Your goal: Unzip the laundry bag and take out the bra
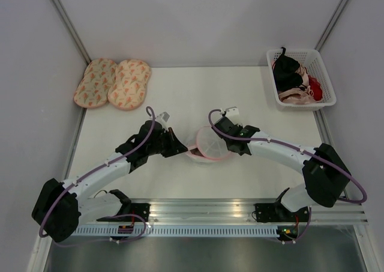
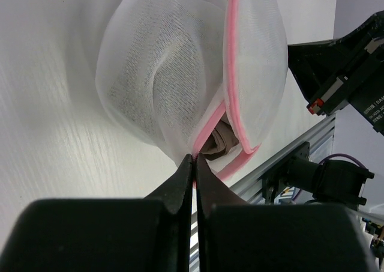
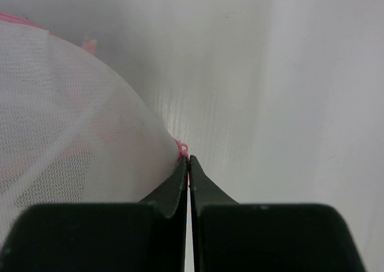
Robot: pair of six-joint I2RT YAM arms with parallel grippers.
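Laundry bag (image 2: 168, 74) rim pinched by left fingers (image 2: 177, 187), right fingers (image 3: 174, 189).

You can see two peach pads (image 1: 112, 83) lying side by side and touching at the far left of the white table (image 1: 198, 92); a white basket (image 1: 329, 80) sits at the far right; in it are a black bra (image 1: 287, 72), something red (image 1: 315, 90) and pink clothes (image 1: 294, 96); a metal rail (image 1: 204, 209) runs along the near edge.

The bra (image 2: 221, 145) is mostly hidden inside the laundry bag (image 2: 162, 74), perhaps folded.
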